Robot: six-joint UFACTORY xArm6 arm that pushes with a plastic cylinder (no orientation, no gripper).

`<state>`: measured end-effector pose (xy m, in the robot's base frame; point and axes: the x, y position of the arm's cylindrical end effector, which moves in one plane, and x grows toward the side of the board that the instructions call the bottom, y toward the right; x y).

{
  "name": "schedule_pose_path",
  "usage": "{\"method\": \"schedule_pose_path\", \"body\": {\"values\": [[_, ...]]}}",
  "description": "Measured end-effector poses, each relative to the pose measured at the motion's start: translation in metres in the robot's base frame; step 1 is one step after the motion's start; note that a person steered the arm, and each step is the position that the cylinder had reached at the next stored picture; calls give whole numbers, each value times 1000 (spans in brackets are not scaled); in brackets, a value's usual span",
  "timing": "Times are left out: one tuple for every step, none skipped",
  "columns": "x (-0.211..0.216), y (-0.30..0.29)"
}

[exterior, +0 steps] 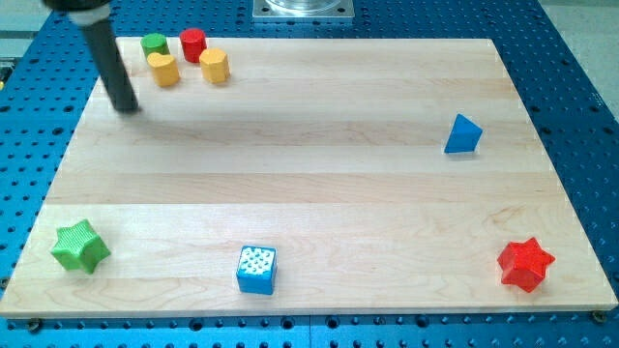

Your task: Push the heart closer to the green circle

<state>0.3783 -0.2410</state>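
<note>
The wooden board (319, 184) fills most of the view and lies on a blue perforated table (571, 58). A grey metal plate (304, 10) is cut off by the view's top edge, just above the board's far rim.

The dark rod enters from the view's top left, its upper part cropped by the frame, and slants down to my tip (126, 106), which sits on the board near the left edge. The arm carries no claw, so nothing spreads or pinches here.

A cluster of four small blocks lies just to the right of my tip, near the view's top left. The green circle (155, 44) is a short cylinder, partly hidden by the yellow heart (164, 70), which sits just below it and seems to touch it. The heart's outline can be made out; its two lobes are at the top and its point faces down in the view. It is the block nearest my tip, a little apart from it. A red cylinder (192, 43) stands beside the green circle, and a yellow hexagon-like block (214, 66) lies below it.

Well apart from these lie a green star (80, 246) at bottom left, a red star (525, 263) at bottom right, a blue cube (256, 269) with a white-dotted top at bottom centre, and a blue triangle (462, 134) at right.
</note>
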Motion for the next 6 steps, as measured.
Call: {"method": "schedule_pose_path", "body": {"values": [[107, 33], [148, 57], [174, 58], [204, 63], [234, 44], [196, 15]]}}
